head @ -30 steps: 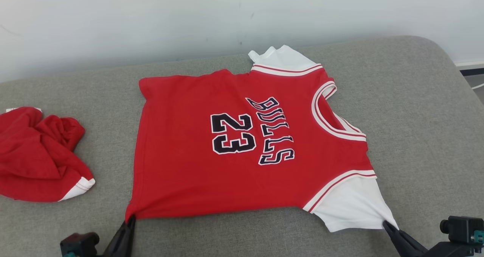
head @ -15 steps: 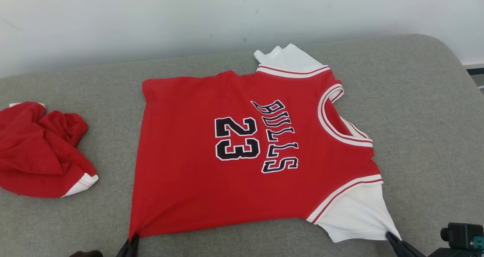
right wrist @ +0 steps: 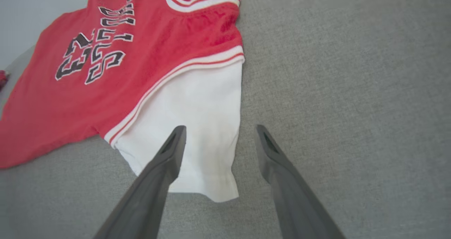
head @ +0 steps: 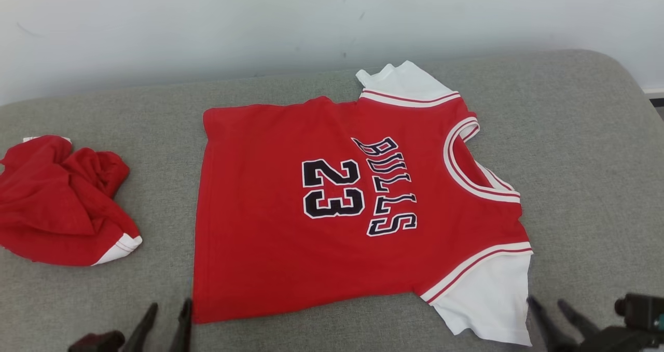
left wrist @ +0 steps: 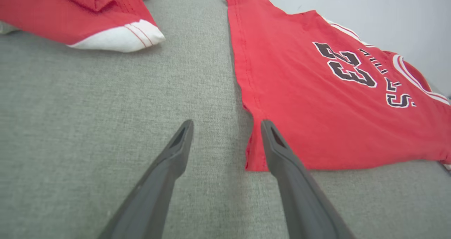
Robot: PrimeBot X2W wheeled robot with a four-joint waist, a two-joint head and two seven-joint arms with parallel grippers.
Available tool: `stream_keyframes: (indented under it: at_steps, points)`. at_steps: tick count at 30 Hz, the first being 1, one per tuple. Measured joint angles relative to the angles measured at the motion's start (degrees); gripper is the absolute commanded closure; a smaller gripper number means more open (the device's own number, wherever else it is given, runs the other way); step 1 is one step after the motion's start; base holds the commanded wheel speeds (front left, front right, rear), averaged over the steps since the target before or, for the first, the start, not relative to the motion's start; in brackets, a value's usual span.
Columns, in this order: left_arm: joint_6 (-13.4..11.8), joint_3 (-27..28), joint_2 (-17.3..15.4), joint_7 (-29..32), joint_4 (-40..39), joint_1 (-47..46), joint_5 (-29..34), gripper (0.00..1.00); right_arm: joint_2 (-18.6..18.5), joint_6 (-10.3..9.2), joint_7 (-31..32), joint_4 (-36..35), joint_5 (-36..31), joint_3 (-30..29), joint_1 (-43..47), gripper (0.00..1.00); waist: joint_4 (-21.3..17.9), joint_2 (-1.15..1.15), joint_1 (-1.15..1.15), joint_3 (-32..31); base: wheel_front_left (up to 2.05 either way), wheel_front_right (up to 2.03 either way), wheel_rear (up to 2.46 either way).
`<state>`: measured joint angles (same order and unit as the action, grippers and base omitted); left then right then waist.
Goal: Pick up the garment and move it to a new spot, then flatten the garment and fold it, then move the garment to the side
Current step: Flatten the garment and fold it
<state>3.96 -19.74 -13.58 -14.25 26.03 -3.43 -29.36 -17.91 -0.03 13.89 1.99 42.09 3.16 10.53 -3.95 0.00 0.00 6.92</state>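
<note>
The jersey (head: pixel 358 207) carries black, white-edged lettering: "BULLS" with a large "23" beside it. In the head view the print reads sideways, the tops of the letters turned towards the robot's right. No other label or tag can be read.

The jersey lies spread flat, front up, in the middle of the grey cushion (head: pixel 581 160). Its long axis runs left to right across the head view: the hem is on the left and the white-trimmed neckline on the right. One white sleeve (head: pixel 399 80) points to the far edge near the pale wall (head: pixel 207 25). The other white sleeve (head: pixel 487 300) points towards the robot.

A crumpled red garment (head: pixel 57 207) with a white cuff sits well apart on the cushion, at the far left.

Both arms reach in low from the near edge, fingers pointing away from the robot. The left gripper (head: pixel 170 304) stands wide and holds nothing. It is just beside the near hem corner — in the left wrist view one finger crosses over that corner, the other over bare cushion. The right gripper (head: pixel 545 301) is also spread wide and empty, at the near sleeve's outer corner. In the right wrist view one finger lies over the white cloth and the other over the cushion. Whether any finger touches the fabric cannot be told.
</note>
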Motion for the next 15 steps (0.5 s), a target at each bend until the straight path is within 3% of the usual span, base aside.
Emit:
stream_keyframes:
  at_steps: [7, 9, 15]
  points:
    - [-1.02, 4.03, -0.08, -0.09, -8.86, -0.93, 1.22, 0.0, 2.31, -0.92, -8.62, -2.37, -4.15, -1.45, -6.09, 0.0, 0.47, 0.0, 0.0, -0.98, 0.0, 0.0, 0.0]
    - [-0.91, 4.63, 0.29, -0.09, -11.41, -1.33, 1.22, 0.0, 3.15, -2.27, -11.39, -2.33, -6.57, -1.4, -7.32, 0.0, 0.59, 0.0, 0.0, -1.43, 0.0, 0.0, 0.0]
    - [-2.29, 6.64, 1.36, -0.16, -16.11, -1.44, 3.01, 0.0, 6.64, -3.56, -17.18, -1.47, -11.4, 1.91, -9.94, 0.0, 0.97, 0.0, 0.0, -3.19, 0.0, 0.0, 0.0]
